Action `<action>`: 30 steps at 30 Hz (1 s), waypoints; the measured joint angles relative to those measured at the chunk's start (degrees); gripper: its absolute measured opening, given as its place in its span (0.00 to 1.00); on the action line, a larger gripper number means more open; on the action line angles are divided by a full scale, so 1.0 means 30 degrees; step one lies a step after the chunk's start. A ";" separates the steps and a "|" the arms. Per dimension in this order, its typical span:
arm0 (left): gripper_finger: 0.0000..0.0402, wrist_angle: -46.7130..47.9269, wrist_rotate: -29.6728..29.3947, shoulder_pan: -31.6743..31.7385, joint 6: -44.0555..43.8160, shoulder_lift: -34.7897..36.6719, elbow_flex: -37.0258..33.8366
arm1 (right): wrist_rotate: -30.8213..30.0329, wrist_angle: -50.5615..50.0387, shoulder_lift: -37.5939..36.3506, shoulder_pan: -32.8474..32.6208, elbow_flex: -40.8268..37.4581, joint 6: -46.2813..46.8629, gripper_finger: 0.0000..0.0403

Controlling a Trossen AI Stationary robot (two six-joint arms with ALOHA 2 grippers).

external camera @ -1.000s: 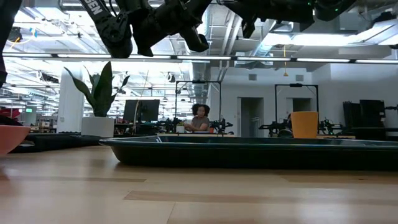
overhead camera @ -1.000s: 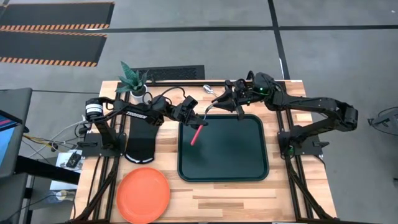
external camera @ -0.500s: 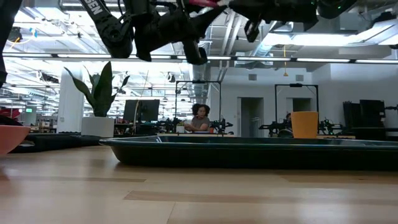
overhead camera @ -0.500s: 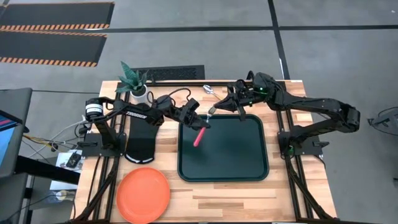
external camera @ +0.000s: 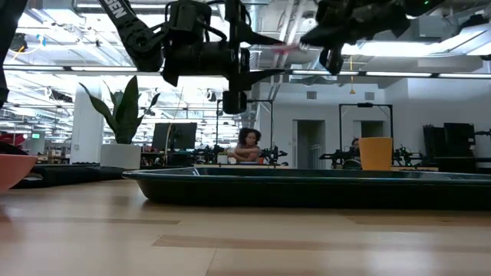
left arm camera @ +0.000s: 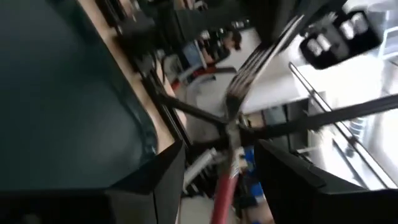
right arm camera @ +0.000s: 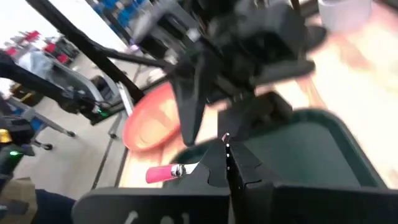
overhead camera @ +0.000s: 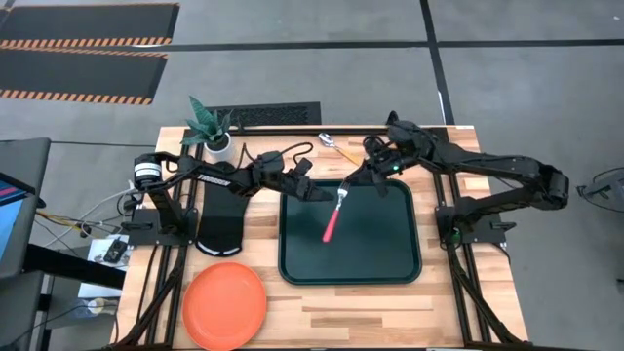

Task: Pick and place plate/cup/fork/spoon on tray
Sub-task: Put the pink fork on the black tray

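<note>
At the frame's upper centre, the right tool (overhead camera: 353, 181) pinches the fork (overhead camera: 332, 218) by its tines; left tool (overhead camera: 314, 192) stands open. Light, stiff, slippery metal: gripping the red handle seems safer.

Low view: fork (external camera: 285, 47) only a blurred pink streak; tines not resolvable. Tray (external camera: 307, 188) seen edge-on, right end cut by the frame, floor hidden by the rim. Cup (external camera: 375, 153) base hidden behind that rim. Plate (external camera: 14, 169) cut by the left frame edge.

Right wrist view: right gripper (right arm camera: 227, 163) fingertips blurred; grip on the fork not resolvable.
</note>
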State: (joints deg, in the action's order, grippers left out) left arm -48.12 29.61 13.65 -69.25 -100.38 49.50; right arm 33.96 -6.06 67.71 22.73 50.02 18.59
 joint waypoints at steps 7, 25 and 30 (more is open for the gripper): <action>0.39 0.0697 -0.0868 0.0000 0.1174 0.0000 0.0000 | 0.0036 0.1057 0.1786 -0.0222 -0.0007 0.0250 0.00; 0.09 0.1640 -0.1955 -0.0073 0.2890 0.0007 0.0000 | 0.1120 0.2060 0.3511 -0.0579 -0.0007 0.0497 0.00; 0.07 0.1654 -0.1880 -0.0066 0.2926 0.0015 0.0000 | 0.1135 0.2312 0.3503 -0.0584 -0.0007 0.0705 0.01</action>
State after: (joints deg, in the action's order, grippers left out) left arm -43.16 23.97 13.45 -60.47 -100.33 49.50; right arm 37.36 0.88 78.22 20.98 50.00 20.70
